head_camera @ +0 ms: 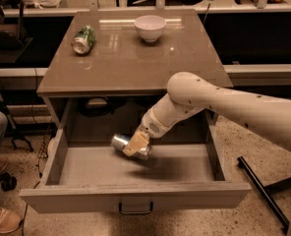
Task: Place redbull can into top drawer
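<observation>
While the end effector [137, 144], letting go of the redbull can [120, 142], hangs low inside the open top drawer [194, 195], the release could send the sideways can rolling.

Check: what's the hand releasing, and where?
The redbull can, lying sideways, being released by the hand over the open top drawer.

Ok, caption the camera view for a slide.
Hand releases the redbull can inside the open top drawer; green can and bowl on the cabinet top.
</observation>
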`<state>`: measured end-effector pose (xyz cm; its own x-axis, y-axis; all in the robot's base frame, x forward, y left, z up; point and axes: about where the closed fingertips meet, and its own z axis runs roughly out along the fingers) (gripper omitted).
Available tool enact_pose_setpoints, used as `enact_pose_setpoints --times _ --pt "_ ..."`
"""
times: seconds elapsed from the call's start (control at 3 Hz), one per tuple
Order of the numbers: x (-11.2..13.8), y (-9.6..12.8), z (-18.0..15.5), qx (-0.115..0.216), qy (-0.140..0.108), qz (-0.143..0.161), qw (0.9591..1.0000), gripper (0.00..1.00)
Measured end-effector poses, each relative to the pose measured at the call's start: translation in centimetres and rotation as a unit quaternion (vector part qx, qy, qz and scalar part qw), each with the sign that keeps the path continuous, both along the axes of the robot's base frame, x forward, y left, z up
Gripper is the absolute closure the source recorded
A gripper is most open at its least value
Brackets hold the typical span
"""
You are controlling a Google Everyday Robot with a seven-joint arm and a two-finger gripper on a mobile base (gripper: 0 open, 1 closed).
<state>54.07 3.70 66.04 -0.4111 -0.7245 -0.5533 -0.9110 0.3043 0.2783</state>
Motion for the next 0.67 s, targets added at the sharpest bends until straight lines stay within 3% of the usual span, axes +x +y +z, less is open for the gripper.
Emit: enact_pose_setpoints --times 0.33,0.67 --pt "0.3 -2.8 -0.3 -0.022 0.001 -0.015 0.9997 0.0" --pt "0.8 -8.8 0.8 -0.051 -0.008 -0.043 0.9977 0.0"
